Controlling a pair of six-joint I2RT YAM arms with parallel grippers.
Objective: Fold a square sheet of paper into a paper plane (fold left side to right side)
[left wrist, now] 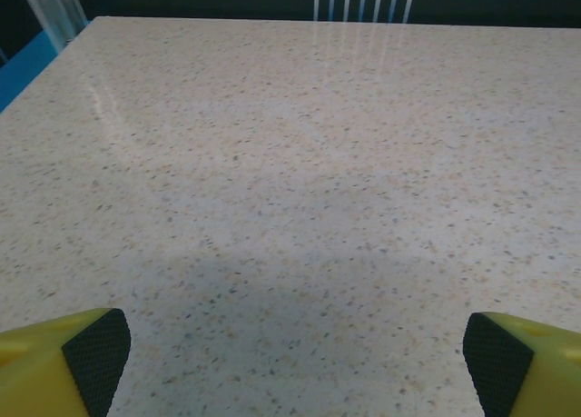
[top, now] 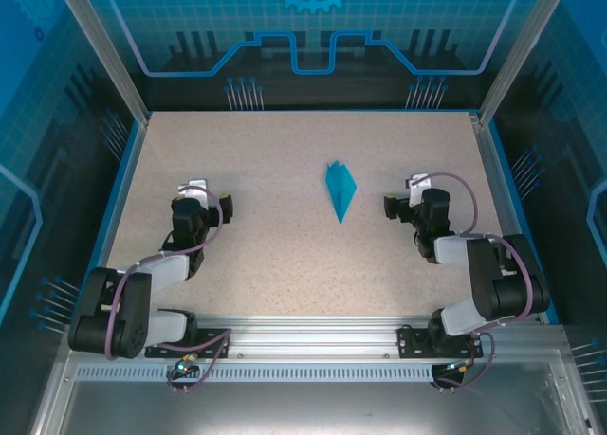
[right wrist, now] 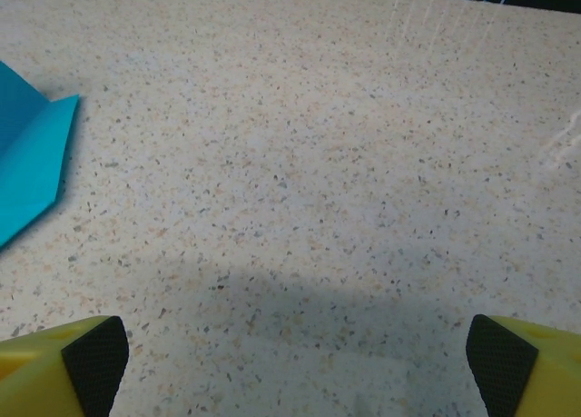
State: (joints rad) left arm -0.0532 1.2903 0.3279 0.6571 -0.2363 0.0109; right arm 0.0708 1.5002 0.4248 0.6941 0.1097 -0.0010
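Observation:
The square sheet of paper lies folded into a slim cyan-blue paper plane (top: 340,190) on the speckled beige table (top: 275,160), right of centre, its point toward the near edge. Part of the plane (right wrist: 29,163) shows at the left edge of the right wrist view. My right gripper (top: 406,196) rests low to the right of the plane, apart from it. Its yellow fingers (right wrist: 64,367) stand wide, so the right gripper (right wrist: 300,367) is open over bare table. My left gripper (top: 199,196) sits far to the left. In its wrist view the left gripper (left wrist: 295,367) is open, nothing between its fingers (left wrist: 68,362).
A blue rim (top: 121,184) and metal posts (top: 102,51) border the table on the left, right and back. An aluminium rail (top: 303,335) carries both arm bases at the near edge.

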